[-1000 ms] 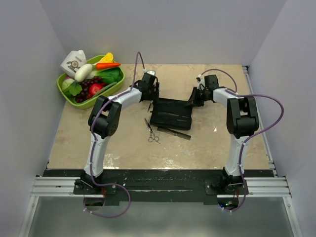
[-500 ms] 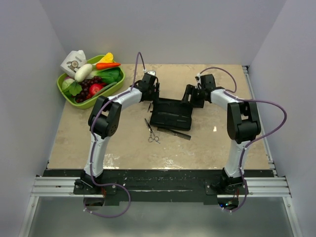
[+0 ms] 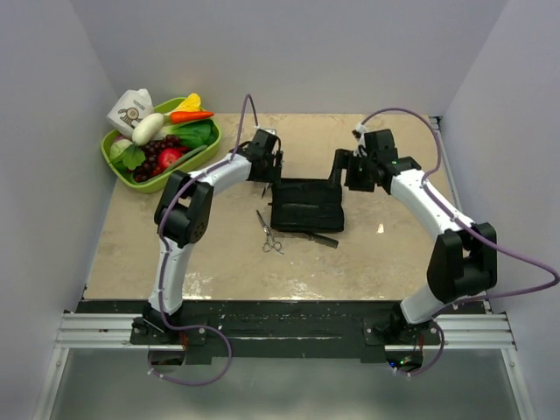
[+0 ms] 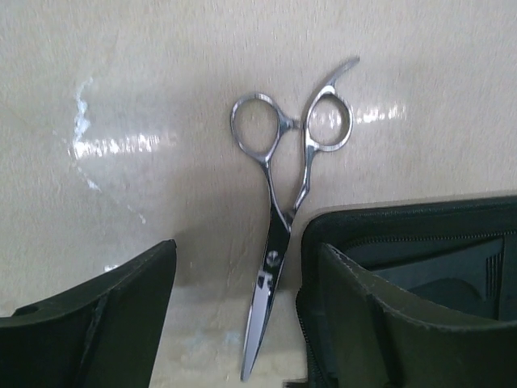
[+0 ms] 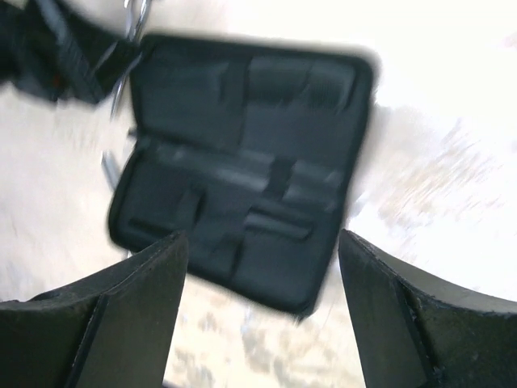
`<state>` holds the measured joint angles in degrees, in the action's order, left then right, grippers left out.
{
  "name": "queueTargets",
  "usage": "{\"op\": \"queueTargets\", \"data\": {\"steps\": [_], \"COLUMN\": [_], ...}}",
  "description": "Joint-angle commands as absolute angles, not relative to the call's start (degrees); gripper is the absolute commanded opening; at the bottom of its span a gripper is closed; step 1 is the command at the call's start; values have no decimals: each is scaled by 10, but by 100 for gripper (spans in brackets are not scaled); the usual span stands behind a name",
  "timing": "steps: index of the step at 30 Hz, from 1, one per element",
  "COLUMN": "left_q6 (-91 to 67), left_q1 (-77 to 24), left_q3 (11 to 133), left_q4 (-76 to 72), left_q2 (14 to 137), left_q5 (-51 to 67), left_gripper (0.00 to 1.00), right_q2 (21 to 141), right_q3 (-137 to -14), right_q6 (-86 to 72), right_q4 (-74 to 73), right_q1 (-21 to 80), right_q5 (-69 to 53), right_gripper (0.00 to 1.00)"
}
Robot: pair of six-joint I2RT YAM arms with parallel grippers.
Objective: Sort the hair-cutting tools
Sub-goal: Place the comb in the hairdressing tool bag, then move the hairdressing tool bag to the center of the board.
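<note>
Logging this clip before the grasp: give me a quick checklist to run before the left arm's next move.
1. Left gripper open: ok.
2. Scissors lie between its fingers: ok.
3. Those fingers clear of the case edge: cannot tell.
4. The case lying open: ok.
5. Right gripper open, empty: ok.
6. Comb and other scissors in the case: not ok, both on the table.

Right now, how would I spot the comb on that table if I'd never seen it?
Find the open black case in the middle of the table. Along its near edge lies the comb: a thin, straight black strip, unlike the silver scissors with ring handles just to its left.
</note>
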<state>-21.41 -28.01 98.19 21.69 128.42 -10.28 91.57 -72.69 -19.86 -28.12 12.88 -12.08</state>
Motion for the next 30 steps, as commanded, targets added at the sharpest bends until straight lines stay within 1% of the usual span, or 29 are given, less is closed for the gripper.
{"op": "queueTargets", "data": {"steps": [1, 8, 13, 21, 30], "left_q6": [-201, -221, -233, -248, -254], "left_q1": [-294, -295, -294, -295, -295], "left_q3": [1010, 1003, 974, 931, 894], "left_q4": [320, 361, 378, 399, 403], "left_q2": [1226, 1141, 1089, 1021, 987], "left_q5": [-83, -65, -71, -63, -69], "left_gripper": [77, 81, 84, 85, 84], "right_q2": [855, 815, 814, 823, 879], "right_q3": [-686, -658, -632, -599, -571], "right_q6": [-168, -129, -139, -146, -176], "right_q4": [-355, -388, -389, -388, -301], "right_q1": [184, 242, 282, 313, 317], "right_q5": [-116, -134, -123, -131, -98], "right_gripper": [78, 75, 75, 74, 75]}}
